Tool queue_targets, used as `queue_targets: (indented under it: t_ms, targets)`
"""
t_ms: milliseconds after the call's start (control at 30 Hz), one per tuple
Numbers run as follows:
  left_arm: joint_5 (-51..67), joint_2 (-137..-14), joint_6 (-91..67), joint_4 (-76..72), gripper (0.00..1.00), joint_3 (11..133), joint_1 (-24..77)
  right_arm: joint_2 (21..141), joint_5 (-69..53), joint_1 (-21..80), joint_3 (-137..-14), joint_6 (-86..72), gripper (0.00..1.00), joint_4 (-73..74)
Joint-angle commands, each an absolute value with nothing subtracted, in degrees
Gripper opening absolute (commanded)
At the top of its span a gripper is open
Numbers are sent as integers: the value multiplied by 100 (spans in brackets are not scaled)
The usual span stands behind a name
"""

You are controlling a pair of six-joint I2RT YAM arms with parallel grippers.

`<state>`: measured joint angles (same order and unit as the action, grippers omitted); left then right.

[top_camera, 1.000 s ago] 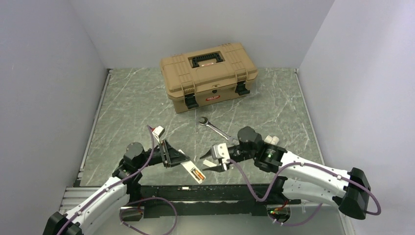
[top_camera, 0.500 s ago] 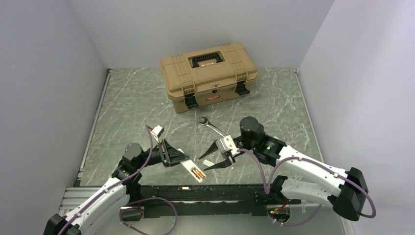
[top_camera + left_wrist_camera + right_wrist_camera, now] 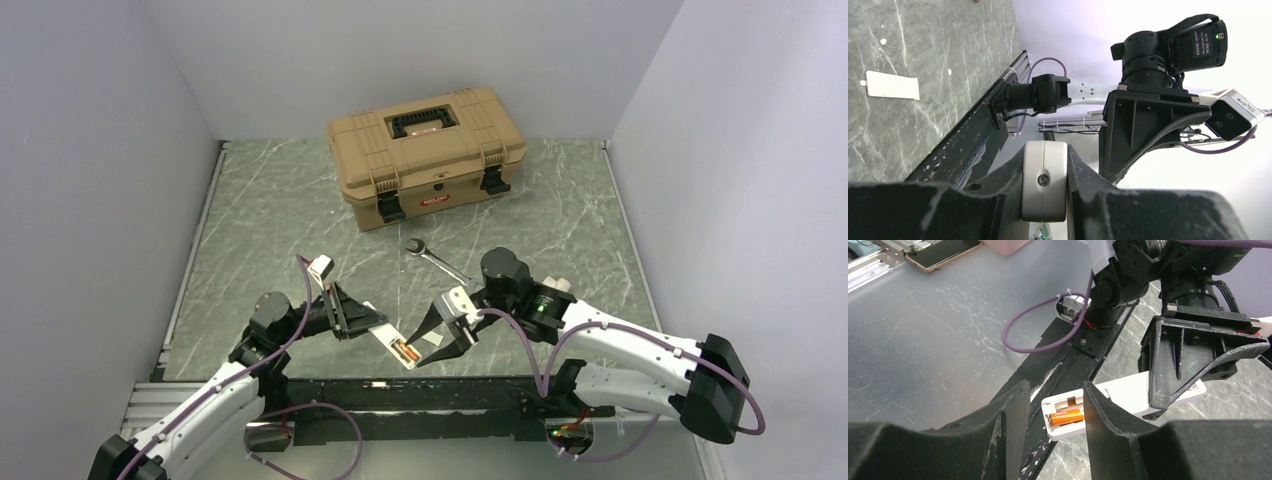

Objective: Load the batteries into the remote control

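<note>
White remote control (image 3: 395, 345): held in the air close to the table's near edge, between the two arms, with its battery recess open and facing up.
Left claw (image 3: 372, 326): closed tight on the end of the remote away from the recess; its wrist view shows the white bar pinched between both fingers.
Right claw (image 3: 1053, 395): open about halfway and empty, with a finger on either side of the remote's open end and no contact visible.
Orange battery (image 3: 1066, 416): lying in the recess; I cannot tell whether the slot beside it is filled.
Battery cover (image 3: 890, 85): flat on the table (image 3: 280, 220), just beside the right claw.
Risk: a right finger could nudge the remote's end, twisting it in the left grip or popping the battery loose. Anything dropped here may land on the black rail (image 3: 420, 385) or go off the edge.
Room: open marble ahead; steel wrench (image 3: 436, 257) and tan toolbox (image 3: 425, 150) sit close together; walls close off both sides.
</note>
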<state>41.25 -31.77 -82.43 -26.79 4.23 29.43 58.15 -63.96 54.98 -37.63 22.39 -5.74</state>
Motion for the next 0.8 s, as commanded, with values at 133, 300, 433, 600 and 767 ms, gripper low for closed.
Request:
queue_targets:
  t_ms: [133,300,433,600,767]
  targets:
    - [4151,-3208,-8407,-3226,0,550,2931,5933,-6792,5549,-3798,2326,43,-845]
    - [4177,-3167,-8423,-3251,0,542,2935,6175,-6969,5554,-3882,2397,41,-814]
    - [4177,-3122,-8427,-3226,0,512,2936,6391,-7072,5554,-4040,2578,40,-575]
    - [4196,-3141,-8442,-3270,0,492,2936,6504,-7096,5547,-4145,2689,40,-404]
    - [4229,-3184,-8463,-3384,0,488,2931,6546,-7076,5550,-4198,2794,39,-231]
